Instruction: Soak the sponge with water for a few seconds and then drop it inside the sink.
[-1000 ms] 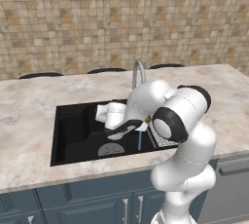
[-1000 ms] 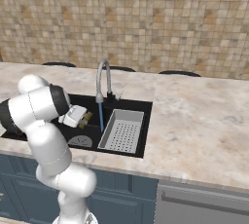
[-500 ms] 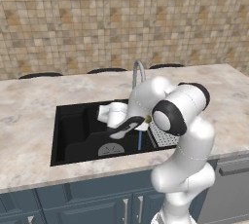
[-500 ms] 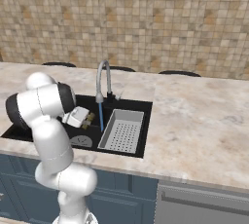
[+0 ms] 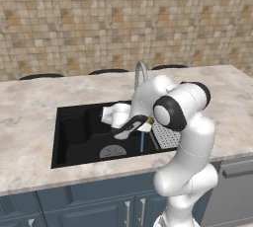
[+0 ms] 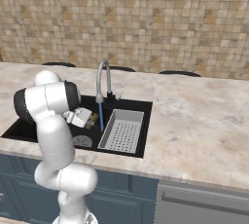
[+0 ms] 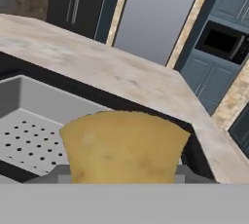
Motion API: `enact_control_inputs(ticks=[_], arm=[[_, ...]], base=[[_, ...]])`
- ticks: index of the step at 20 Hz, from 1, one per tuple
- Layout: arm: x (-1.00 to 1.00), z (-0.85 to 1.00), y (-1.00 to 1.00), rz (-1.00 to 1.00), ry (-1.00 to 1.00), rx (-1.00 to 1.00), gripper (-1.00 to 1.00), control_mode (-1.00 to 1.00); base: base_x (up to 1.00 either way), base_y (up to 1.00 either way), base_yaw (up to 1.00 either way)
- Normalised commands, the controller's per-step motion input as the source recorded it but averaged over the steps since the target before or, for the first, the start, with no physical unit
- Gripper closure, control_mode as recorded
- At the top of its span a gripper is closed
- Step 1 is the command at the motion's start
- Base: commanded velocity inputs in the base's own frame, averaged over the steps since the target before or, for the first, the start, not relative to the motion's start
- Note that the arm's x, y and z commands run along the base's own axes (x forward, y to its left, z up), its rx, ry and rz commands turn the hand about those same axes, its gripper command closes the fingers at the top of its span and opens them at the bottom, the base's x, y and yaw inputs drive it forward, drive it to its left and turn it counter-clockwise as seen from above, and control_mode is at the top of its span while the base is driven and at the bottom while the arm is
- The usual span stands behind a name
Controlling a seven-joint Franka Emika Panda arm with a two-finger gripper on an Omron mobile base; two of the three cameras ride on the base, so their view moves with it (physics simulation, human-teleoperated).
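The small yellow-orange sponge block (image 7: 124, 146) looked matt and slightly mottled, with a soft, porous surface. The large black recessed sink basin (image 5: 74, 132) had a dark, smooth, faintly satin finish, and its round grey drain (image 5: 113, 151) looked like dull metal. The curved silver faucet (image 6: 102, 79) was polished metal with a soft shine. The grey perforated strainer tray (image 6: 123, 131) looked like smooth matt plastic or metal; which one could not be told. The thin light-blue water stream (image 6: 101, 116) appeared clear and glassy. The beige marbled countertop (image 6: 199, 121) looked like smooth stone. The brown tiled wall (image 5: 99, 18) appeared rough and matt. The blue cabinet fronts (image 5: 89, 206) were smooth and painted.
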Motion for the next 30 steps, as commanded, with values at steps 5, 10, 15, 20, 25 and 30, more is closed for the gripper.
enact_control_inputs(ticks=[5, 10, 15, 20, 25, 30], arm=[[0.24, -0.18, -0.02, 0.0, 0.0, 0.0, 1.0, -1.0], [0.21, -0.12, 0.0, 0.0, 0.0, 0.0, 1.0, -1.0], [0.19, -0.16, 0.0, 0.0, 0.0, 0.0, 1.0, -1.0], [0.29, -0.25, 0.0, 0.0, 0.0, 0.0, 1.0, -1.0], [0.26, -0.23, -0.04, 0.0, 0.0, 0.0, 1.0, -1.0], [0.28, -0.2, -0.01, 0.0, 0.0, 0.0, 1.0, -1.0]], base=[[0.0, 0.0, 0.0], [0.0, 0.0, 0.0], [0.0, 0.0, 0.0], [0.0, 0.0, 0.0], [0.0, 0.0, 0.0], [0.0, 0.0, 0.0]])
